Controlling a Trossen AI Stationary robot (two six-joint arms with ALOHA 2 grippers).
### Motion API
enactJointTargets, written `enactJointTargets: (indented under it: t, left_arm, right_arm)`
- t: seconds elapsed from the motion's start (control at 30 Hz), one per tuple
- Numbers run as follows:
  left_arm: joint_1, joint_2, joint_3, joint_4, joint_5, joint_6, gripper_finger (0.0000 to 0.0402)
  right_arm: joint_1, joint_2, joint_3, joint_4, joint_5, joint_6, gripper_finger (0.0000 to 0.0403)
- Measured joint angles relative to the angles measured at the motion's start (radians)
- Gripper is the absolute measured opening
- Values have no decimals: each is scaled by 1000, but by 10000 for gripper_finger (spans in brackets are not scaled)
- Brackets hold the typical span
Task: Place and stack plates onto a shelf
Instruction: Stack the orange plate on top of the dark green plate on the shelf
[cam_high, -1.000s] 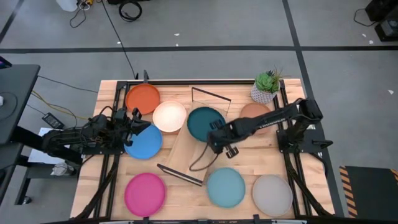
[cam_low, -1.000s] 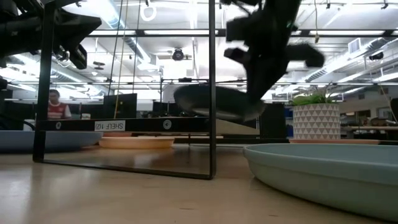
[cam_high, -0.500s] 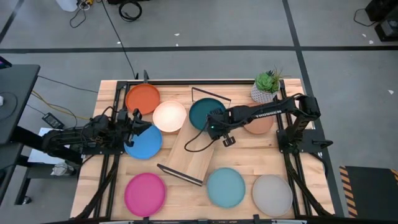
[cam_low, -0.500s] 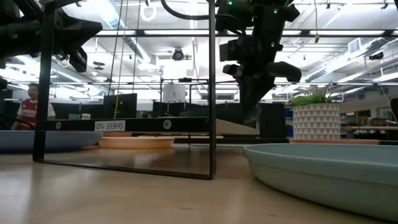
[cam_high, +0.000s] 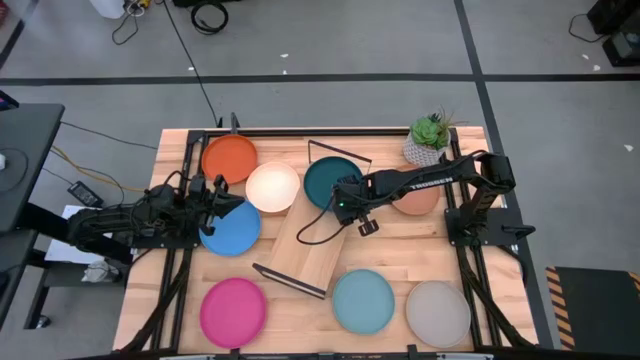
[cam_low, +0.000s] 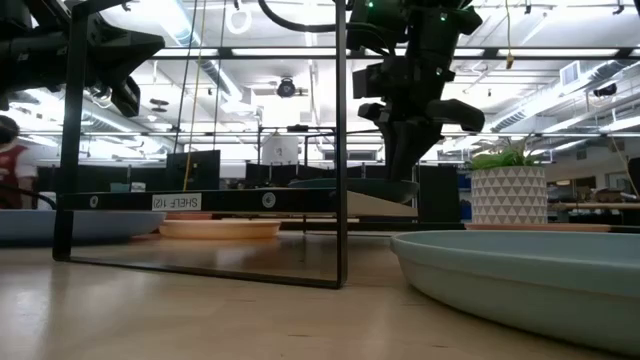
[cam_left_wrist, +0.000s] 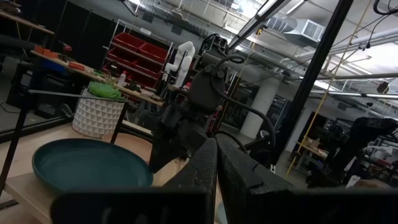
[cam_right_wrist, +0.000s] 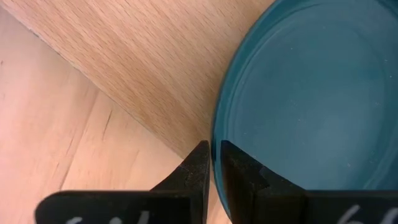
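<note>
The dark teal plate (cam_high: 328, 183) lies at the far end of the shelf (cam_high: 305, 245), a light-wood board set slantwise on the table with black wire frames at both short ends. My right gripper (cam_high: 345, 207) reaches in from the right and is opening at that plate's rim. In the low view the plate (cam_low: 350, 184) is level under the gripper (cam_low: 400, 175). My left gripper (cam_left_wrist: 216, 163) is shut, holds nothing and hovers over the blue plate (cam_high: 232, 228). The orange (cam_high: 230, 158), cream (cam_high: 272, 187), pink (cam_high: 233, 312), light blue (cam_high: 362, 300), grey (cam_high: 437, 312) and terracotta (cam_high: 415, 197) plates lie flat on the table. My right gripper is letting go of the dark teal plate's rim (cam_right_wrist: 216, 140) on the side toward the table's near edge. One finger (cam_right_wrist: 239, 174) is over the plate's inside and one (cam_right_wrist: 198, 165) is outside it. The fingers come from above, pointing down. The plate lies level on the shelf board's far end.
A potted plant (cam_high: 428, 140) stands at the far right corner, beside the right arm. The terracotta plate is partly under the right arm. The light blue plate (cam_low: 530, 280) fills the low view's foreground. The shelf's wire frames (cam_high: 338, 155) (cam_high: 290, 281) rise at its two ends.
My right gripper has carried the dark teal plate toward the table's far edge and down. The plate was lifted and tilted over the shelf's middle, and it now lies level on the board's far end. For the last half second it has stayed still.
</note>
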Motion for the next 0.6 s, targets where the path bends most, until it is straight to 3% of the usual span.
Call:
enactJointTargets:
  t: [0.17,0.3,0.43,0.6]
  left_arm:
    - [0,0,0,6,-12,46,18]
    - [0,0,1,4,-144,79,18]
    - [0,0,40,-115,-270,87,18]
    - [0,22,115,-313,-337,137,18]
  right_arm:
    - [1,-1,22,7,-2,5,81]
    - [5,-1,48,9,-1,8,123]
    - [26,-1,105,-41,2,38,155]
    - [55,-1,169,-106,2,94,177]
